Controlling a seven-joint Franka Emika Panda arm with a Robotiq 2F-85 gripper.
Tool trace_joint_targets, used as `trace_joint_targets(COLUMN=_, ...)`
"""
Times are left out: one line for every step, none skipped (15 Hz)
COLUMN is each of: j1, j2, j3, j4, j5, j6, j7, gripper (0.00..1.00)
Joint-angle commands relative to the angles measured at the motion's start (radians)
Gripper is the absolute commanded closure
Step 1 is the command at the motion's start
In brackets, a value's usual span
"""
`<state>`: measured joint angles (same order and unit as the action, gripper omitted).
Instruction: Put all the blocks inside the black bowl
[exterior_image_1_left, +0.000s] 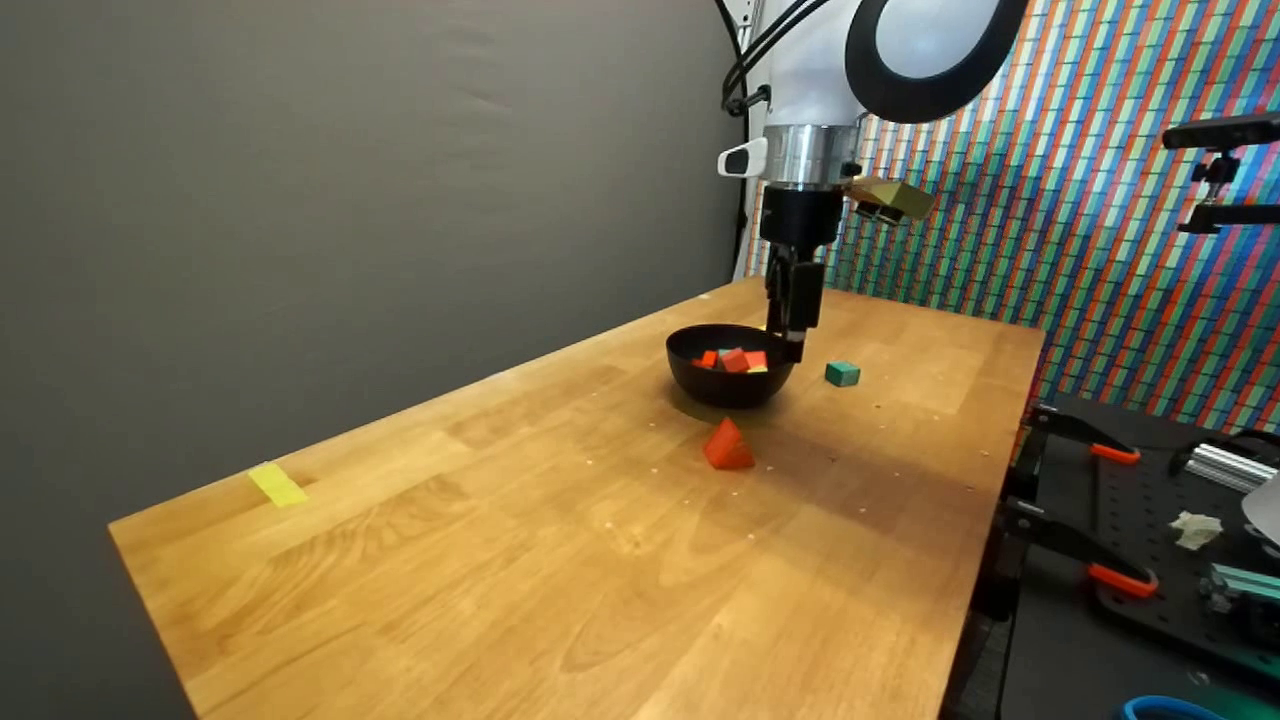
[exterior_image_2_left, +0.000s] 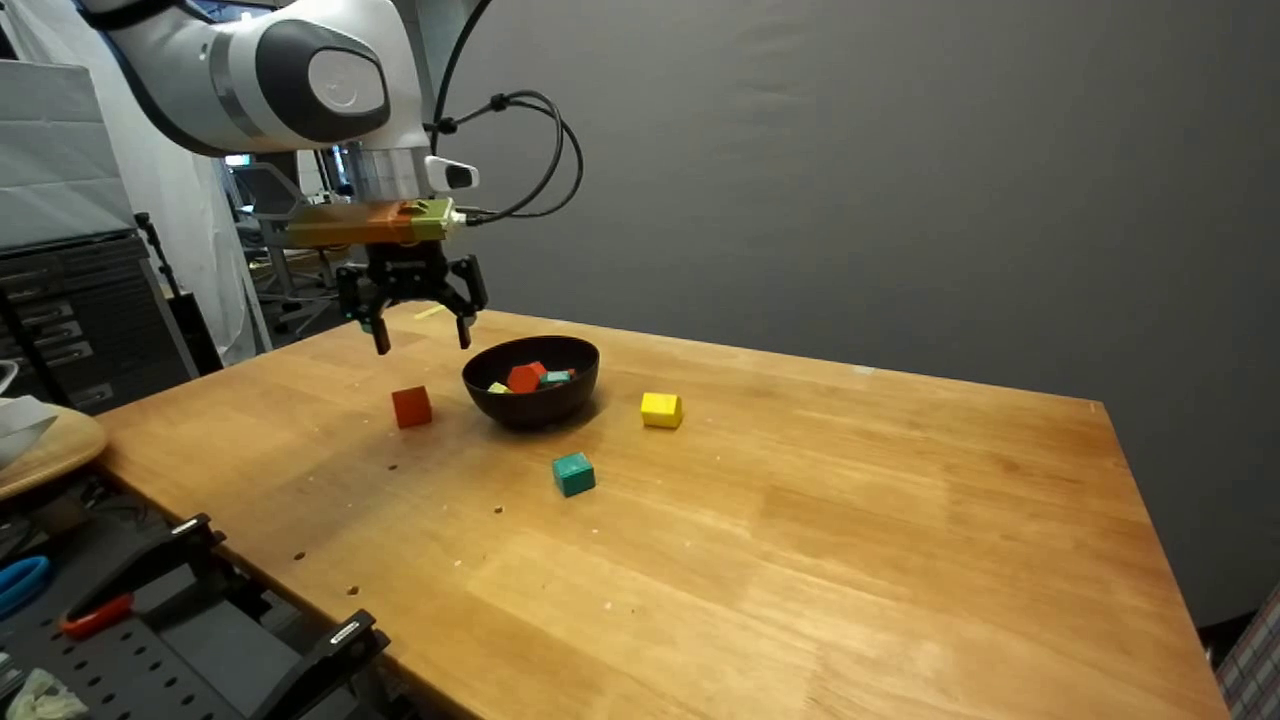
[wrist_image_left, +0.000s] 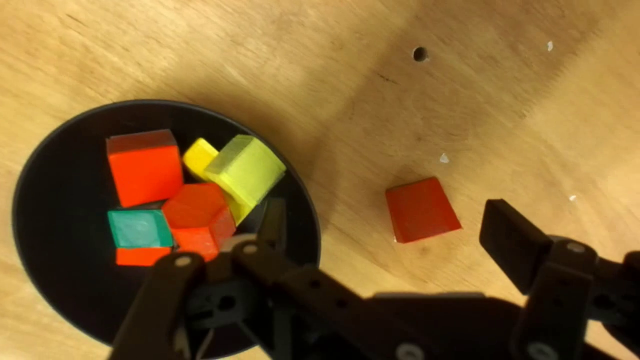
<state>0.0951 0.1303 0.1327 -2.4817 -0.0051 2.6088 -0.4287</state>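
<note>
In an exterior view: black bowl (exterior_image_2_left: 530, 412) upright on wooden table (exterior_image_2_left: 900, 560), round, shallow, dull; inner blocks (exterior_image_2_left: 525, 378) show red, green, a bit of yellow. Loose red block (exterior_image_2_left: 412, 407) at the bowl's 9 o'clock, square face showing. Loose yellow block (exterior_image_2_left: 661, 410) at 3 o'clock, bright. Loose green block (exterior_image_2_left: 574, 474) at 5 o'clock, bluish, paler on top. Gripper (exterior_image_2_left: 423, 343) hangs toward 10 o'clock, released, fingers (exterior_image_2_left: 463, 333) spread wide.

In an exterior view: loose red block (exterior_image_1_left: 728, 447) at 6 o'clock of the bowl, outline pointed like a wedge. Loose green block (exterior_image_1_left: 842, 374) near, at 3 o'clock. Flat yellow strip (exterior_image_1_left: 278, 485) well apart at 8 o'clock, along the table's edge. Gripper side-on at 2 o'clock; can't tell if a fingertip touches the rim.

Wrist view: bowl at 8 o'clock. Inside, red cube (wrist_image_left: 146, 175) at 11, vivid orange-red; small yellow block (wrist_image_left: 198, 157) at 1; pale yellow block (wrist_image_left: 252, 170) at 2, washed-out; six-sided red block (wrist_image_left: 196, 210) near the middle, just beside green piece (wrist_image_left: 139, 228). Loose red block on the table at the bowl's 3 o'clock, darker, in sight between the fingers, ungripped.
</note>
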Motion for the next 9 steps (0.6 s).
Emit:
trace_joint_targets(j1=0.005, j2=0.012, j3=-0.005, j4=0.006, j5=-0.081, j6=-0.022, j7=0.027, gripper=0.0)
trace_joint_targets(j1=0.005, j2=0.019, j3=0.004, j4=0.008, j5=-0.085, j6=-0.018, j7=-0.001, gripper=0.0)
trace_joint_targets(j1=0.017, j2=0.034, j3=0.006, j4=0.007, j5=-0.112, j6=0.043, j7=0.047, gripper=0.0)
trace_joint_targets(j1=0.032, j2=0.054, j3=-0.003, j4=0.008, j5=-0.161, j6=0.107, j7=0.109, gripper=0.0)
trace_joint_targets(j1=0.049, j2=0.077, j3=-0.018, j4=0.016, j5=-0.229, j6=0.15, j7=0.171, gripper=0.0)
trace_joint_targets(j1=0.064, j2=0.099, j3=-0.033, j4=0.028, j5=-0.29, j6=0.167, j7=0.221, gripper=0.0)
trace_joint_targets(j1=0.075, j2=0.114, j3=-0.041, j4=0.037, j5=-0.327, j6=0.172, j7=0.256, gripper=0.0)
trace_joint_targets(j1=0.081, j2=0.128, j3=-0.042, j4=0.045, j5=-0.343, j6=0.172, j7=0.279, gripper=0.0)
trace_joint_targets(j1=0.08, j2=0.143, j3=-0.035, j4=0.053, j5=-0.334, j6=0.17, j7=0.282, gripper=0.0)
